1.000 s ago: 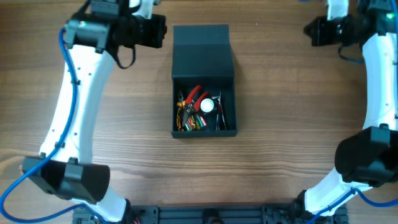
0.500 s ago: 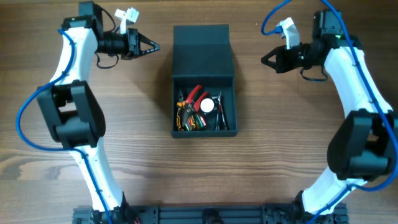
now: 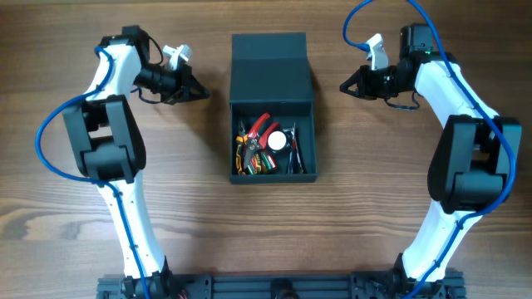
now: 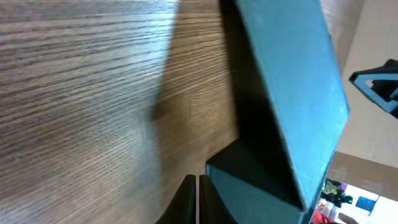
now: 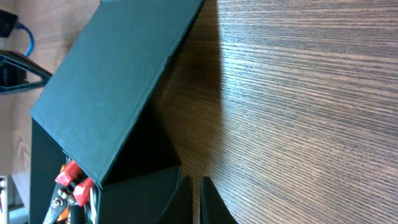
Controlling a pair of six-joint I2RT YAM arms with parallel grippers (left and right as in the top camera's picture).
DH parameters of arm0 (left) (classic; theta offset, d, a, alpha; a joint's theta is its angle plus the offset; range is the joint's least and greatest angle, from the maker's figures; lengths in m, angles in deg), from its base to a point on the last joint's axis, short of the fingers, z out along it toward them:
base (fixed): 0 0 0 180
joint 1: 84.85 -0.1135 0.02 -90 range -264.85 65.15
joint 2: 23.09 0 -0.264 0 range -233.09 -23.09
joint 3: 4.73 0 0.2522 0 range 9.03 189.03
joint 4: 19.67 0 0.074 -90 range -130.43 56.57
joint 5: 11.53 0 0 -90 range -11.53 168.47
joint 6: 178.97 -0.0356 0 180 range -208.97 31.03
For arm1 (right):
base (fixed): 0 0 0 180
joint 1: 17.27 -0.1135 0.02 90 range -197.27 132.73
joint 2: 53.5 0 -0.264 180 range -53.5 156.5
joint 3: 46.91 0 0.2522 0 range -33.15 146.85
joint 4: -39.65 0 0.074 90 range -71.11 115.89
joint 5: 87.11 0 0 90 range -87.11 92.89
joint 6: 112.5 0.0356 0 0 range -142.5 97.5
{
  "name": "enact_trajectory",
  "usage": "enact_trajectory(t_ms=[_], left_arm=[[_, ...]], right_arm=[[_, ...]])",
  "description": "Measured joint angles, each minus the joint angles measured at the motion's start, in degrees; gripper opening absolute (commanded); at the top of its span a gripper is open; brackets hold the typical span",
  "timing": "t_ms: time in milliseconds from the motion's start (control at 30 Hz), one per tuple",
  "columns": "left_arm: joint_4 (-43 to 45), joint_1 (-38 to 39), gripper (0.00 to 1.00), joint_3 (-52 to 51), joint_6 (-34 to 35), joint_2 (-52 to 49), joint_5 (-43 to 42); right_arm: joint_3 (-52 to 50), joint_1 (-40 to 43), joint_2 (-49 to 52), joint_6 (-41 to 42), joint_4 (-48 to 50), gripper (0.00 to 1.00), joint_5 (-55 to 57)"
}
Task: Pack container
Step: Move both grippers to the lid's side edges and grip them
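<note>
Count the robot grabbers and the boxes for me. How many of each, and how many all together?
Grippers: 2, the left gripper and the right gripper
Boxes: 1, the container
Total: 3
The tools inside it are too jumbled to count.

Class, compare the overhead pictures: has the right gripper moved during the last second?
Yes. The right gripper has come in from the upper right, closer to the unmoved container.
</note>
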Motion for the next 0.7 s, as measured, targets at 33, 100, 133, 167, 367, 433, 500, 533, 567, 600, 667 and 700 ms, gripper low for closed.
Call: enact_trajectory(t_ms=[33,100,133,167,367,433,500,533,567,600,667,700], left_arm=[[0.0,0.0,0.04,0.0,0.0,-0.5,0.0],[-0.4,0.0,0.04,0.0,0.0,-1.7,-0.2],[-0.4,0.0,0.04,0.0,0.0,-2.4,-0.9],[-0.3,0.1,0.04,0.0,-0.1,-2.8,-1.7],[-0.1,2.8,0.04,0.0,-0.3,-2.8,-4.0],[0.0,3.9,0.04,0.0,-0.3,-2.8,-4.5],[0.1,4.9,0.04,0.0,-0.3,-2.8,-4.9],[0.1,5.1,0.04,0.0,-0.3,-2.8,-5.1],[0.1,5.5,0.04,0.0,-0.5,-2.8,-5.3],[0.1,5.7,0.04,0.0,-0.5,-2.8,-5.5],[0.1,5.7,0.04,0.0,-0.5,-2.8,-5.9],[0.1,5.7,0.04,0.0,-0.5,-2.8,-6.1]], right_arm=[[0.0,0.0,0.0,0.2,0.1,0.04,0.0],[0.0,0.0,0.0,0.4,0.1,0.04,0.0],[0.0,0.0,0.0,0.6,0.1,0.04,0.0],[0.0,-0.3,0.0,0.6,0.1,0.04,0.1],[0.0,-4.8,2.6,1.0,0.1,0.04,0.2],[0.0,-5.6,3.6,1.0,0.2,0.04,0.2],[0.0,-5.6,3.7,1.0,0.5,0.04,0.2],[0.0,-5.5,3.7,1.0,0.5,0.04,0.2],[0.0,-5.5,3.7,1.0,0.5,0.04,0.2],[0.0,-5.5,3.7,1.0,0.5,0.04,0.1],[0.0,-5.5,3.7,1.0,0.5,0.04,0.0],[0.0,-5.5,3.7,1.0,0.5,0.04,0.0]])
